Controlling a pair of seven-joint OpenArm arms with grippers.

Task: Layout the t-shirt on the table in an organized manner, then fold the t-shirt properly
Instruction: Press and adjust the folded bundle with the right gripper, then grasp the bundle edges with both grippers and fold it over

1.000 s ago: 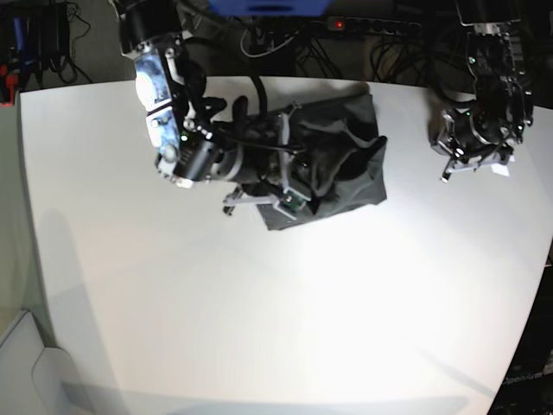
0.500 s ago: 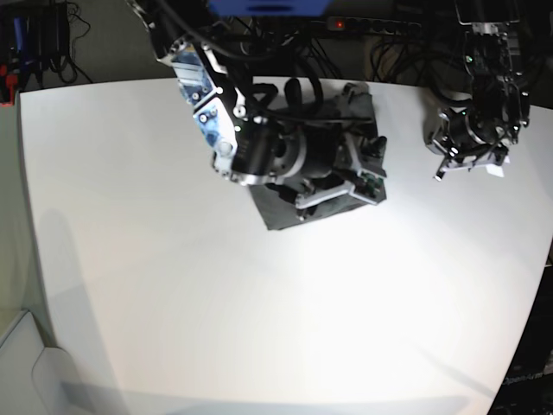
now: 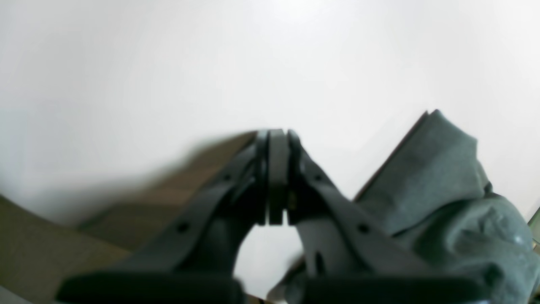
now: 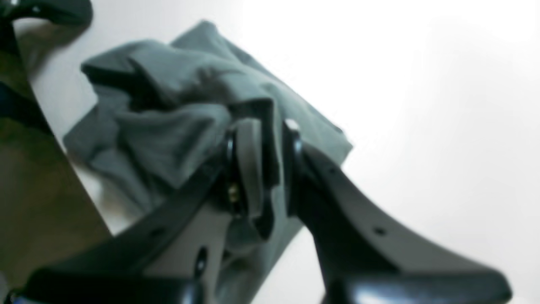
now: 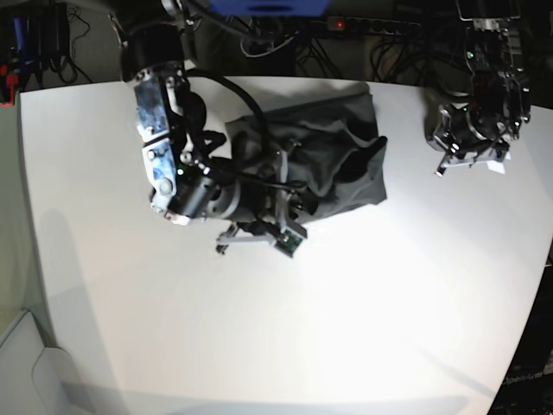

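right gripper (image 4: 270,160) blurred, t-shirt (image 3: 443,202) cut off at frame edge

**Count of things in view**

One t-shirt (image 5: 341,160), dark grey and bunched. One white table (image 5: 285,320) beneath it. Two robot arms, each ending in one gripper: the right gripper (image 5: 259,238) at the shirt, the left gripper (image 5: 467,160) near the table's far edge. One power strip (image 5: 380,24) sits behind the table.

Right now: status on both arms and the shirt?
Right gripper empty, above the t-shirt. Left gripper shut, empty, parked off to the side. Shirt bunched on the table, not laid out. Nothing in the way.
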